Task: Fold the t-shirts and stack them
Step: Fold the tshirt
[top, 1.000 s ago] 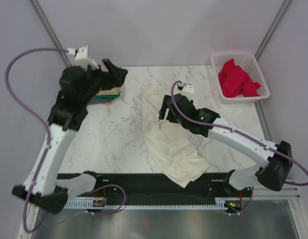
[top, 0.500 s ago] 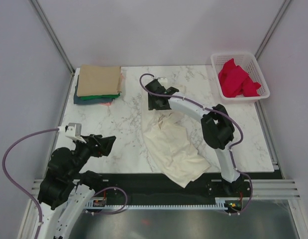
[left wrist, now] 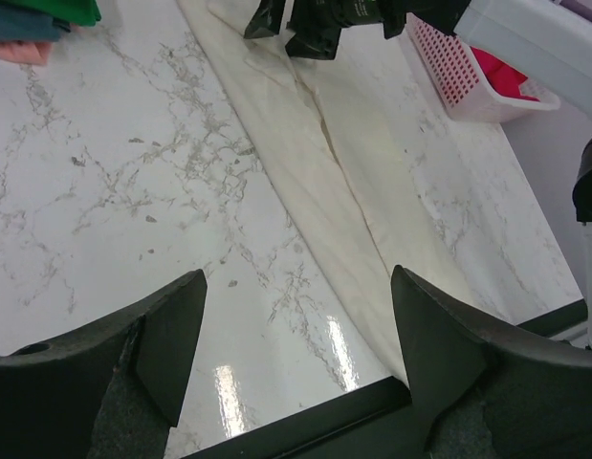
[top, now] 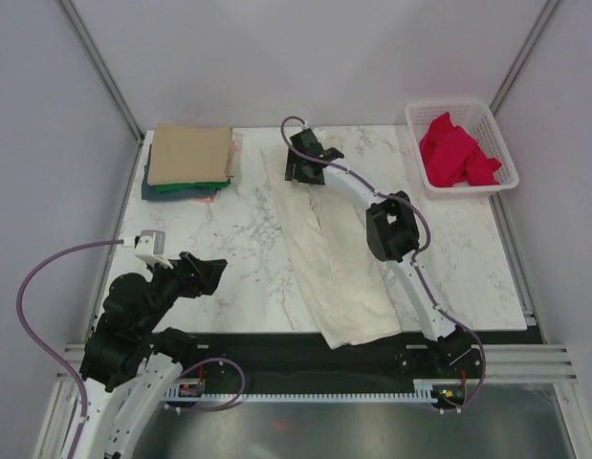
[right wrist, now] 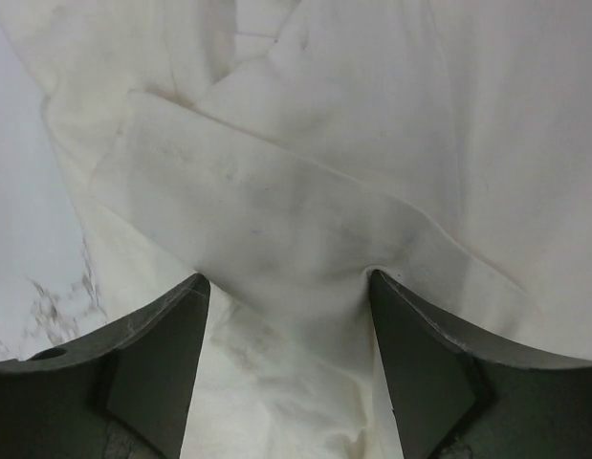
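Observation:
A large cream t-shirt (top: 334, 258) lies stretched in a long strip from the far middle of the table to its near edge. My right gripper (top: 303, 170) is at the shirt's far end, jaws wide apart. In the right wrist view both fingertips press down on the cream cloth (right wrist: 305, 191), with a fold lying between them (right wrist: 288, 282). A stack of folded t-shirts (top: 188, 161), tan on top with green and teal beneath, sits at the far left corner. My left gripper (top: 208, 275) hovers open over bare marble near the front left (left wrist: 297, 287), holding nothing.
A white mesh basket (top: 447, 104) with red cloth (top: 453, 151) stands at the far right corner. The right arm's links lie over the shirt's right side. Grey walls close in the table on three sides. A black rail runs along the near edge.
The left arm pulled back from the folded stack to the front left. The right gripper went to the far edge, and the bunched cream shirt is now drawn out long and flatter.

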Controlling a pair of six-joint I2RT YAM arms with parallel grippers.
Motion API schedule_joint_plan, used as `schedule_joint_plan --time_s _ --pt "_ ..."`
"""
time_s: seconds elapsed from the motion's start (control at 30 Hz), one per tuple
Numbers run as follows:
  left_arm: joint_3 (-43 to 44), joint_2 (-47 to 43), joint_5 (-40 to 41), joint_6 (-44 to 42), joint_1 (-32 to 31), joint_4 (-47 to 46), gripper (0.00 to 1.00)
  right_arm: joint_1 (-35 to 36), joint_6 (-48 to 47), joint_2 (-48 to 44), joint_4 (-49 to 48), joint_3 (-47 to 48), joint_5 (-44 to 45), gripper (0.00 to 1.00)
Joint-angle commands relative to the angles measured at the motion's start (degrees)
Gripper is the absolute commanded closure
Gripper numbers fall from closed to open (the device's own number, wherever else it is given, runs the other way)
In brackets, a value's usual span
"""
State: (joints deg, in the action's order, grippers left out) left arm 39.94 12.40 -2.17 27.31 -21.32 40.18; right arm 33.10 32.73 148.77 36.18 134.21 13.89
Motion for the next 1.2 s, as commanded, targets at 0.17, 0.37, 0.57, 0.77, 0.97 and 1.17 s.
schedule_joint_plan --time_s 0.17,0.37,0.57,0.77,0.97,1.17 --pt "0.13 -0.37 -5.73 1.08 5.49 -1.95 0.13 -8.31 8.12 11.72 -9.99 6.07 -1.95 0.22" --pt "0.13 1.92 -6.88 0.9 6.11 -2.04 0.09 -9.11 17.79 11.1 -11.92 4.04 4.93 0.22" --pt "-0.04 3.85 -6.44 1.16 6.73 -2.04 0.09 -7.52 13.86 7.07 -19.48 3.78 -4.74 0.14" --pt "1.88 15.88 -7.74 0.21 8.05 -1.34 0.05 -11.04 7.18 -8.56 -18.96 -2.53 -8.44 0.07" --pt "-1.97 24.13 -11.89 8.96 5.25 -8.01 0.05 -12.53 0.85 -39.39 -17.11 -38.05 -1.68 0.03" --pt "-4.97 33.37 -3.11 17.15 -12.32 -18.47 0.05 -12.62 3.65 -67.61 -10.09 -68.52 0.35 0.05"
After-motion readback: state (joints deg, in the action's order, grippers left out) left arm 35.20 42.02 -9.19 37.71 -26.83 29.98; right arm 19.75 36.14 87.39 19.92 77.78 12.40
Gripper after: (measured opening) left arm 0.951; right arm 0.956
